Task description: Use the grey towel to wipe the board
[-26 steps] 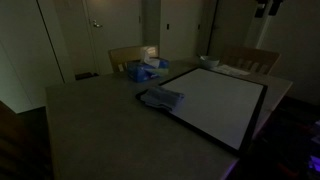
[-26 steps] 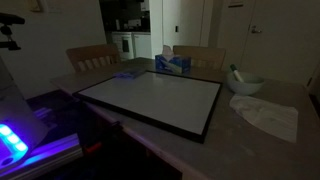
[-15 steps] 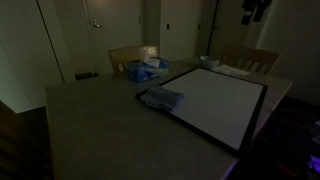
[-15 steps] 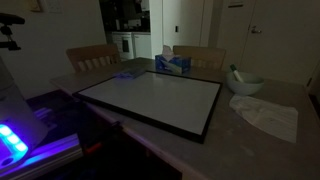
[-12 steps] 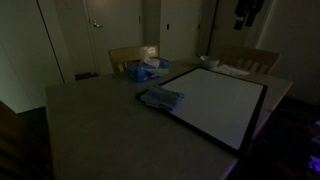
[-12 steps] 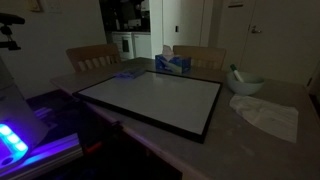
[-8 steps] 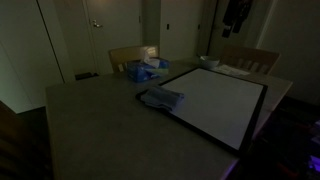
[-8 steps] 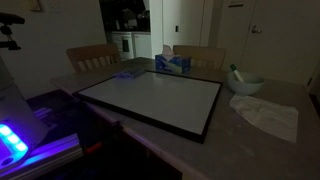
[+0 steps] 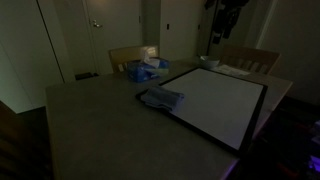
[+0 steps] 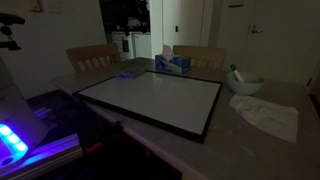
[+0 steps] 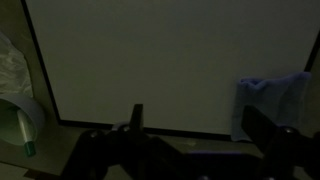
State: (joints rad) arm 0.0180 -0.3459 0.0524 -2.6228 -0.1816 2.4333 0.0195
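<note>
The grey towel [image 9: 160, 98] lies folded on the board's corner, over its edge; it shows as a bluish patch [image 10: 127, 73] at the board's far corner. The board [image 9: 216, 100] is a big white rectangle with a thin black frame [image 10: 150, 98]. My gripper [image 9: 228, 14] hangs high above the board's far side as a dark shape. In the wrist view the gripper [image 11: 203, 125] is open with nothing between its fingers. It looks down on the board [image 11: 160, 60], and the towel [image 11: 272, 98] shows beyond the right finger.
A blue tissue box [image 9: 146, 68] [image 10: 173, 63] stands behind the board. A bowl [image 10: 245, 83] and a white cloth [image 10: 266, 116] lie beside the board's short edge. Wooden chairs [image 9: 252, 58] stand at the table's far side. The room is dim.
The arm has come in from the upper right of an exterior view, moving left and lower over the board's far side. Towel and board have not moved.
</note>
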